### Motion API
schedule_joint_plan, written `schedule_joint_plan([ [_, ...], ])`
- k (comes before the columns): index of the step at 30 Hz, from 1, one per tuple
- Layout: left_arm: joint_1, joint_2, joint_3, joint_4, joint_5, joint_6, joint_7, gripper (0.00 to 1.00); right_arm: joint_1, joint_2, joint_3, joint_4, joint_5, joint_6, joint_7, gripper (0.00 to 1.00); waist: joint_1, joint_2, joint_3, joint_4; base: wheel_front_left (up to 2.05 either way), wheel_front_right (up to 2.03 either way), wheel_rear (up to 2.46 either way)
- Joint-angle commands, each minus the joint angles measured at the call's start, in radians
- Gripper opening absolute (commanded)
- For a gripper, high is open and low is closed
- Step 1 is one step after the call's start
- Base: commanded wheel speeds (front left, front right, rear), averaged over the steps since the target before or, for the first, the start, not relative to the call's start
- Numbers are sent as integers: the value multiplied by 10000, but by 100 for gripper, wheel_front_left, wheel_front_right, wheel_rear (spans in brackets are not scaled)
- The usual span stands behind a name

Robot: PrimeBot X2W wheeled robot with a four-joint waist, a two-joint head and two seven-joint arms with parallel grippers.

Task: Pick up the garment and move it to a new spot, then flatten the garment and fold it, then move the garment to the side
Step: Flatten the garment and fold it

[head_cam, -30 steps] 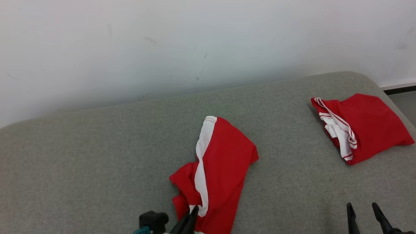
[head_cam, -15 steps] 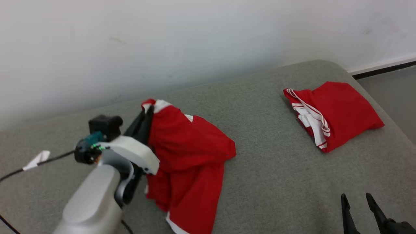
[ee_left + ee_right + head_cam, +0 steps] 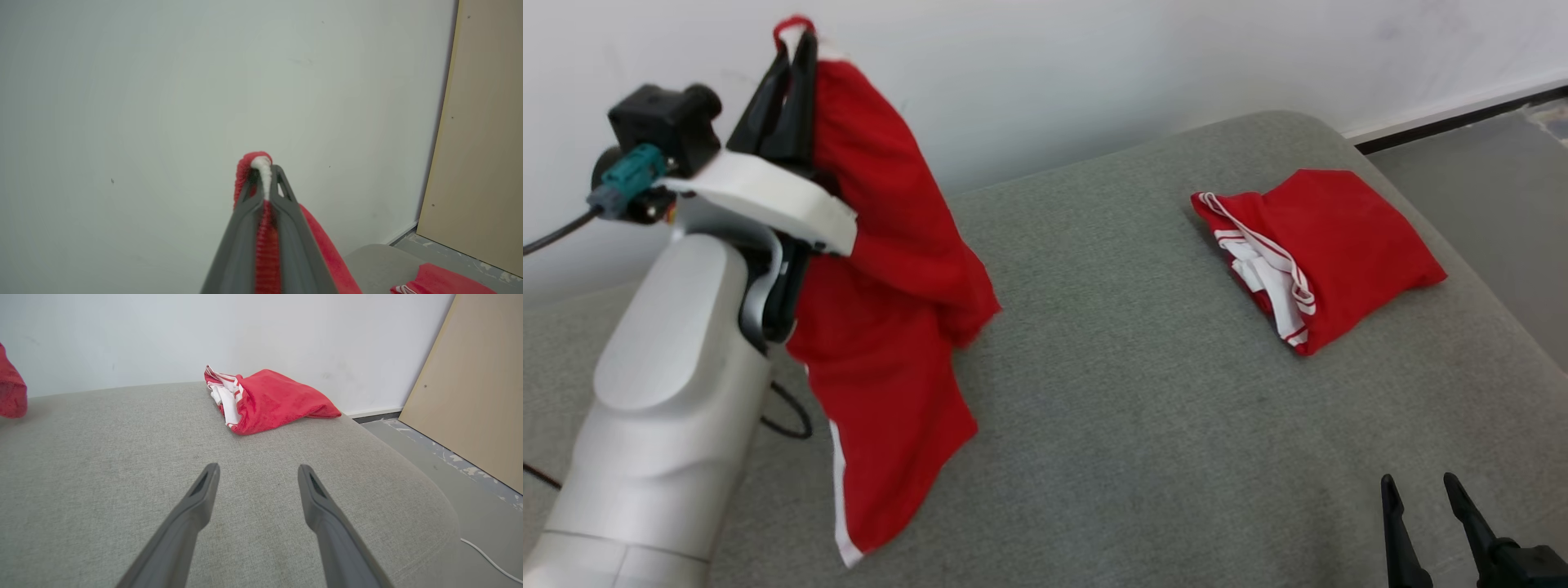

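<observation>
**A:** Since the left gripper (image 3: 799,37) is clamped tight on the garment (image 3: 882,269) by its white-trimmed edge, up at eleven o'clock, why so high?

**B:** Probably so the cloth hangs free and loosens. Its lower hem seems to brush the grey cushion (image 3: 1135,367) near seven o'clock.

**A:** And the right gripper (image 3: 1419,483)?

**B:** Spread wide and empty at five o'clock, likely spare for flattening.

**A:** Count?

**B:** Two grippers and two red pieces: one hanging, one folded red bundle (image 3: 1339,237) at two o'clock.

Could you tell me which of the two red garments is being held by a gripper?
The hanging garment on the left, pinched by the left gripper; the other garment lies folded on the cushion.
</observation>
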Motion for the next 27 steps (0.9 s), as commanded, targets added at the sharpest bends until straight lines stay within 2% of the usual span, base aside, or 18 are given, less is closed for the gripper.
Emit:
schedule_joint_plan([
  [1,-143,-58,96,-187,121,-47,-56,0,-116,-26,-40,-36,34,-26,-21,100,-1,-1,19,70,0,0,0],
  [10,1090,-919,-137,-1930,-1,-504,-52,0,83,-28,-248,-20,11,-26,-21,100,-1,-1,-144,816,0,0,0],
  [16,3497,-1336,-719,-3197,-562,-593,-52,0,377,-26,-305,7,-36,-26,-22,100,-1,-1,-567,1345,0,0,0],
  [23,6984,-1115,-1412,-4674,-1136,-468,81,0,748,-30,-530,-64,-68,-26,-21,100,-1,-1,-860,2029,0,0,0],
  [27,8520,-867,-1534,-4794,-1253,-236,55,0,810,-30,-579,-72,-91,-26,-21,100,-1,-1,-935,2368,0,0,0],
])
